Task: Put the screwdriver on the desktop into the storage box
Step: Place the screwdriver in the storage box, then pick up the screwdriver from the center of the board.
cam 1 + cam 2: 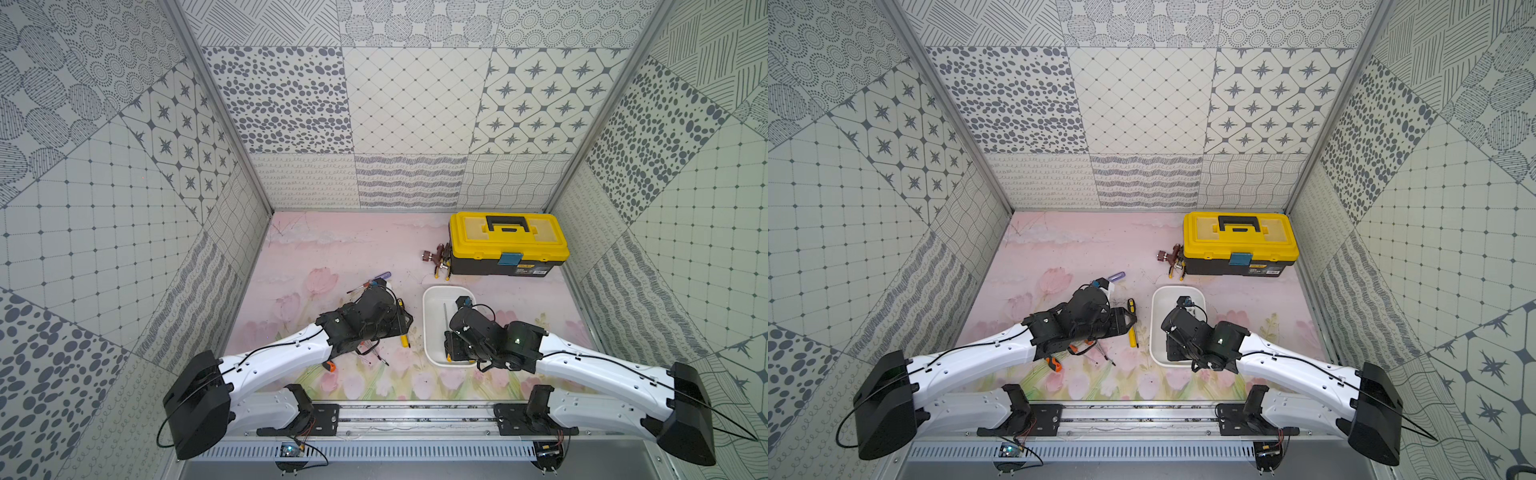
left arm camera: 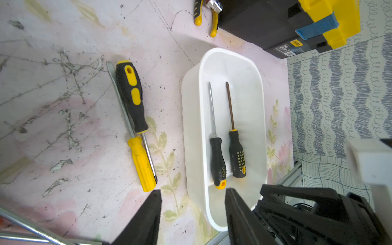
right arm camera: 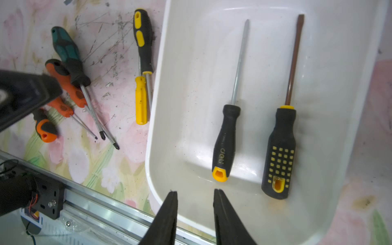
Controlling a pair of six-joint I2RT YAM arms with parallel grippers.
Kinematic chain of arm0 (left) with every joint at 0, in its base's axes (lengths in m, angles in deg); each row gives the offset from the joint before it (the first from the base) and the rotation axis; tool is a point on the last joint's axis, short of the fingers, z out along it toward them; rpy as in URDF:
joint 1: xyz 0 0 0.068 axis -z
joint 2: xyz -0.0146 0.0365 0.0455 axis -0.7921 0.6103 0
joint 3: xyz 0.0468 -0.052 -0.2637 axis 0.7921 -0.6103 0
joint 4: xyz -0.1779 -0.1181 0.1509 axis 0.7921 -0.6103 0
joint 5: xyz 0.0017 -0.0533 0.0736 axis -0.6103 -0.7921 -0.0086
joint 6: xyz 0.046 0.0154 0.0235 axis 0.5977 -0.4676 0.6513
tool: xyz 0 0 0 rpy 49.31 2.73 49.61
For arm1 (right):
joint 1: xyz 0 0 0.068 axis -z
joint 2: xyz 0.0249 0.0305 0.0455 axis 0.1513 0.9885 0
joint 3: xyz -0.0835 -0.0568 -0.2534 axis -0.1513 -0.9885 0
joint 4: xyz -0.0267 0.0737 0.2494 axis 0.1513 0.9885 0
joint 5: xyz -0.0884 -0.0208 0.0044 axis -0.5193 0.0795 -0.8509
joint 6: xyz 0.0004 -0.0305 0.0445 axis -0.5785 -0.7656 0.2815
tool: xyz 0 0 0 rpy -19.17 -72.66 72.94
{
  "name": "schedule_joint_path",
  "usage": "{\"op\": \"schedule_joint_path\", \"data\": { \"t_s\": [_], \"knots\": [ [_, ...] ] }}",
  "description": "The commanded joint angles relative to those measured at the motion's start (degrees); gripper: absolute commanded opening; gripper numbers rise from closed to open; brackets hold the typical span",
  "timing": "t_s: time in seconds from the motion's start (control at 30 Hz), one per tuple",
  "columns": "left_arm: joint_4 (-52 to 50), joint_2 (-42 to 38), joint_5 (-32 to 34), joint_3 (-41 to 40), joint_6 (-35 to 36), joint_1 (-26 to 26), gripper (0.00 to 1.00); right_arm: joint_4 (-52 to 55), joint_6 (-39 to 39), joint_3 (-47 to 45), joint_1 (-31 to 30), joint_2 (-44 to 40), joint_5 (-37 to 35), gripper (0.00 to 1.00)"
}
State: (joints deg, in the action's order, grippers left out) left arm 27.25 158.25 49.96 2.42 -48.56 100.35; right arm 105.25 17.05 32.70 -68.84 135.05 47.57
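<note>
The white storage box [image 1: 432,293] [image 3: 157,106] sits right of centre on the tulip-printed desktop [image 1: 332,249]. Two black-and-yellow screwdrivers [image 3: 224,144] [image 3: 280,152] lie side by side inside it. My right gripper [image 3: 195,192] hangs over the box's near end, open a little and empty. On the desktop just left of the box lie a black-yellow screwdriver [image 2: 130,95] and a yellow-handled one [image 2: 142,163]. My left gripper [image 2: 192,191] is open with nothing in it, above the desktop by the box's left rim. Green and orange screwdrivers [image 3: 65,84] lie under the left arm.
A yellow-lidded black toolbox [image 1: 507,245] stands at the back right, with yellow-handled pliers [image 1: 442,266] and a reddish tool beside it. A purple-handled screwdriver [image 1: 380,277] lies beyond the left wrist. Patterned walls close in three sides; a metal rail [image 1: 415,415] runs along the front.
</note>
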Motion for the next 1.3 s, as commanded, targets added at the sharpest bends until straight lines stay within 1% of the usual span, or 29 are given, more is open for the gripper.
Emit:
{"op": "schedule_joint_path", "data": {
  "t_s": [0.0,0.13,0.2,0.27,0.37,0.43,0.53,0.67,0.77,0.93,1.1,1.17,1.27],
  "knots": [
    [-7.07,7.73,6.44,7.44,3.94,-0.42,0.52,-3.97,-0.45,0.93,-1.01,-0.40,-0.94,0.27],
    [-10.37,15.75,9.47,13.33,4.38,-0.83,0.48,-4.38,0.04,0.46,-1.37,-0.30,-1.05,0.20],
    [-11.62,19.04,10.14,15.48,4.11,-1.35,0.47,-4.38,0.26,0.11,-1.46,-0.67,-1.15,0.19],
    [-12.95,22.16,11.32,17.61,3.80,-1.97,0.43,-4.45,0.37,-0.29,-1.43,-1.45,-1.23,0.17],
    [-13.63,25.15,12.34,19.95,3.31,-3.04,0.39,-4.53,0.38,-0.64,-1.39,-2.27,-1.53,0.16],
    [-15.49,26.40,13.81,21.14,3.25,-3.49,0.39,-4.49,0.28,-0.78,-1.45,-2.48,-1.53,0.16],
    [-16.13,28.63,13.74,23.03,3.42,-4.40,0.42,-4.56,0.36,-1.03,-1.43,-2.48,-1.73,0.16],
    [-18.03,32.85,13.88,25.78,3.53,-5.08,0.42,-4.56,0.54,-1.04,-1.38,-2.13,-1.69,0.16],
    [-18.26,35.20,13.91,26.26,3.43,-5.34,0.44,-4.56,0.63,-1.18,-1.41,-2.29,-1.64,0.15],
    [-19.16,38.41,13.86,27.66,3.39,-5.73,0.42,-4.56,0.74,-1.25,-1.40,-2.40,-1.66,0.15],
    [-19.43,40.01,14.00,28.22,3.47,-5.82,0.37,-4.55,0.63,-1.23,-1.40,-2.58,-1.67,0.15],
    [-19.93,40.13,14.57,28.20,3.40,-5.86,0.33,-4.56,0.74,-1.29,-1.45,-2.69,-1.52,0.15],
    [-20.50,39.69,15.21,27.89,3.29,-5.87,0.31,-4.56,0.74,-1.25,-1.44,-2.70,-1.40,0.14]
  ]
}}
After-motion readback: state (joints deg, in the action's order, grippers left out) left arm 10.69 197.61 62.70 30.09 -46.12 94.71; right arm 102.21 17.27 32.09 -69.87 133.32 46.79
